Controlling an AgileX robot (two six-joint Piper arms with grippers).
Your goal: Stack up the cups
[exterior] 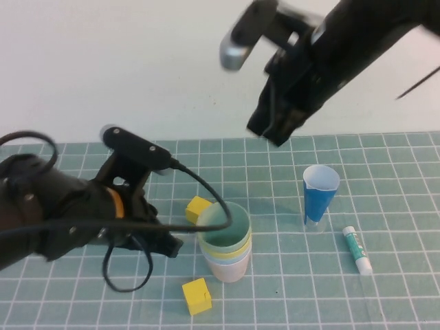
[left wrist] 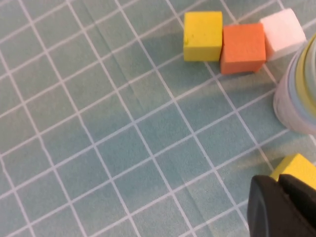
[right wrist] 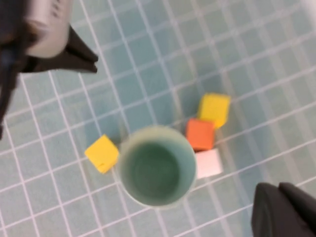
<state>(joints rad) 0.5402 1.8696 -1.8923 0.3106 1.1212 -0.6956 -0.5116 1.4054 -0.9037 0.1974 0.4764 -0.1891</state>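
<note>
We see the cups (exterior: pixel 225 240) nested in one stack mid-desk, pale green on top. Crowding the stack's far side are a yellow block (right wrist: pixel 214 109), an orange block (right wrist: pixel 200 134) and a white block (right wrist: pixel 208 163); another yellow block (exterior: pixel 196 295) lies near its front. The left gripper (exterior: pixel 165 242) is held well above the desk just left of the stack, the right gripper (exterior: pixel 275 130) raised higher still; both jaws look pressed together. Open grid desk (exterior: pixel 385 295) remains rightward, past the dark blue cone cup (exterior: pixel 320 194) and glue stick (exterior: pixel 357 250).

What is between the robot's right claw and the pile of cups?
Nothing visible. The right gripper hangs in open air above and behind the cup stack. The left gripper is held well above the desk beside the stack, not between them.
</note>
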